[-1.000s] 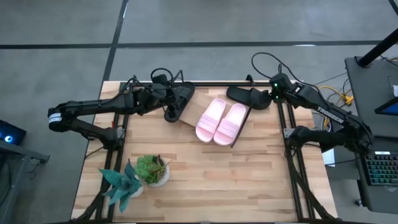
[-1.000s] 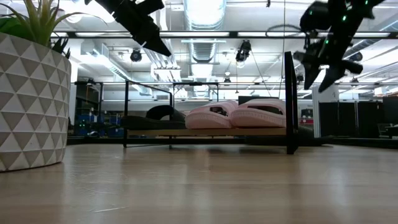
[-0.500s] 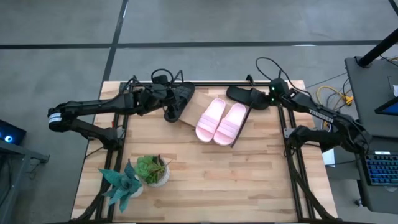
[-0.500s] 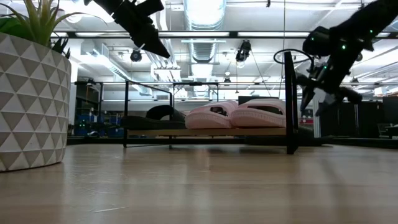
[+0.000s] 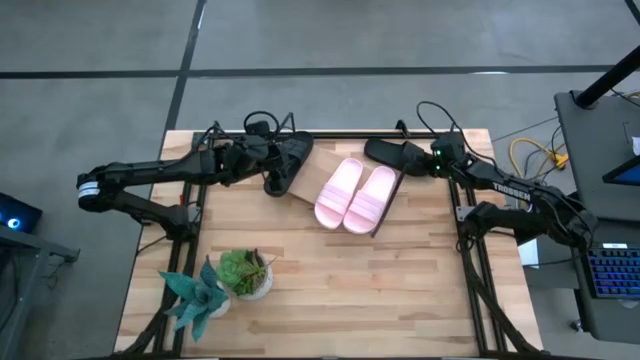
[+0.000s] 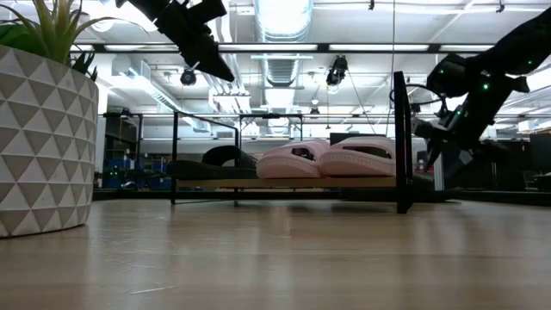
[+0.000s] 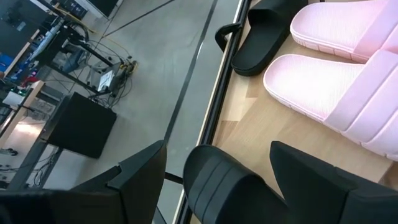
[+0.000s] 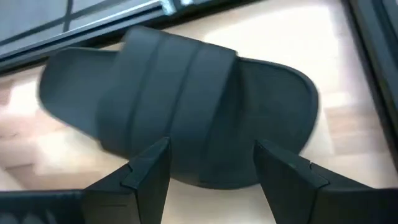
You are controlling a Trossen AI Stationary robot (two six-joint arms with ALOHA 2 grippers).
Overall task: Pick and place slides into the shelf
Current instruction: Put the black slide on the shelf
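Two pale pink slides [image 5: 355,195] lie side by side on the light-wood shelf [image 5: 308,182]. One black slide [image 5: 290,155] lies on the shelf's left end. My left gripper [image 5: 272,168] hovers open above it, high over the shelf in the low view [image 6: 200,39], and its strap [image 7: 217,186] shows between the fingers. The other black slide [image 5: 398,155] lies sole-down on the tabletop by the far edge, right of the shelf. My right gripper [image 5: 437,160] is open just above it, with the strap [image 8: 174,106] ahead of the fingers.
Two potted plants [image 5: 245,272] [image 5: 200,295] stand near the table's near left corner, and a patterned pot [image 6: 43,138] is close to the low camera. The shelf's black wire posts [image 6: 400,142] rise beside the right gripper. A black metal rail runs along the far edge.
My right gripper has come down toward the black slide on the table, moving slightly toward the near edge, its fingers still apart. The slides and shelf have stayed in place.
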